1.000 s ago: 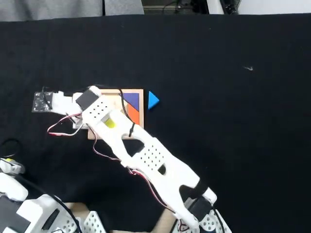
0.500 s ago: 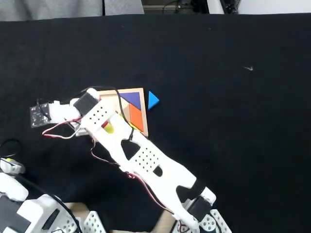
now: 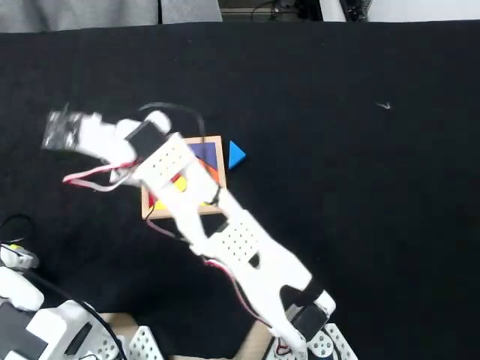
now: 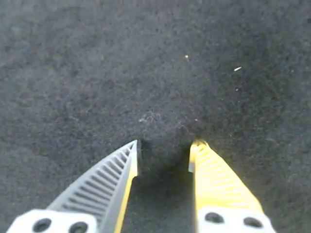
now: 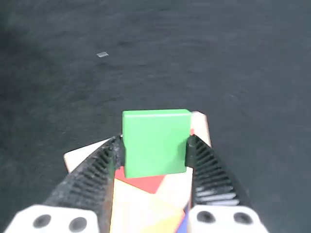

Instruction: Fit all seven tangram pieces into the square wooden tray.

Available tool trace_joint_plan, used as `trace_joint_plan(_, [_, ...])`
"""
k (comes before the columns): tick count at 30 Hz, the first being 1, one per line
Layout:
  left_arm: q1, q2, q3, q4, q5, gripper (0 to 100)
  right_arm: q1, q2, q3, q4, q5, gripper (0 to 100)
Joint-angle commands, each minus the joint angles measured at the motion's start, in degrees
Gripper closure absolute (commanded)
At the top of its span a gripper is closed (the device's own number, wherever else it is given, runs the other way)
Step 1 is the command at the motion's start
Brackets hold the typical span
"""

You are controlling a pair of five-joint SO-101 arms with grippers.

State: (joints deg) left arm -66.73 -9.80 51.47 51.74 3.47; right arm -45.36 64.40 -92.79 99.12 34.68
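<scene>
Right wrist view: the right gripper (image 5: pixel 154 141) pinches a smooth green square block (image 5: pixel 154 141) between two ribbed black fingers (image 5: pixel 99 167), above one corner of the pale wooden tray (image 5: pixel 77 158). A flat red piece (image 5: pixel 146 183) and a yellow piece (image 5: pixel 141 208) lie inside the tray. In the high view, a blue triangle (image 3: pixel 236 154) sits on the black cloth (image 3: pixel 337 187) just beside the tray. The left gripper (image 4: pixel 165 145), with one grey and one yellow ridged finger, is spread apart over fuzzy dark cloth.

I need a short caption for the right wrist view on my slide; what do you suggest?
Right hand shut on a green square piece, with the partly filled wooden tray seen behind it.
</scene>
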Motion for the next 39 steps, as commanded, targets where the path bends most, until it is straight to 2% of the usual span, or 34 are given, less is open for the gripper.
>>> trace_joint_plan(1, [0.6, 0.3, 0.2, -1.1, -0.2, 82, 5.2, -8.7, -1.3, 2.1, -6.5, 90.0])
trace_joint_plan(6, [0.6, 0.3, 0.2, -1.1, -0.2, 82, 9.3, -16.9, 7.4, 2.3, -11.0, 90.0])
trace_joint_plan(12, [0.7, 0.3, 0.2, -1.1, -0.2, 82, 8.7, -33.3, 34.4, 1.8, -13.1, 90.0])
trace_joint_plan(14, [0.7, 0.3, 0.2, -1.1, -0.2, 82, 8.6, -36.3, 44.2, -2.7, -14.8, 90.0])
trace_joint_plan(20, [0.7, 0.3, 0.2, -1.1, -0.3, 82, 12.0, -35.3, 64.7, -25.8, -22.2, 90.0])
trace_joint_plan(24, [0.7, 0.3, 0.3, -1.1, -0.3, 82, 12.5, -30.9, 64.9, -28.9, -24.1, 89.9])
trace_joint_plan(39, [0.7, 0.3, 0.1, -1.1, -0.3, 82, 12.9, -24.0, 60.5, -27.4, -23.9, 89.5])
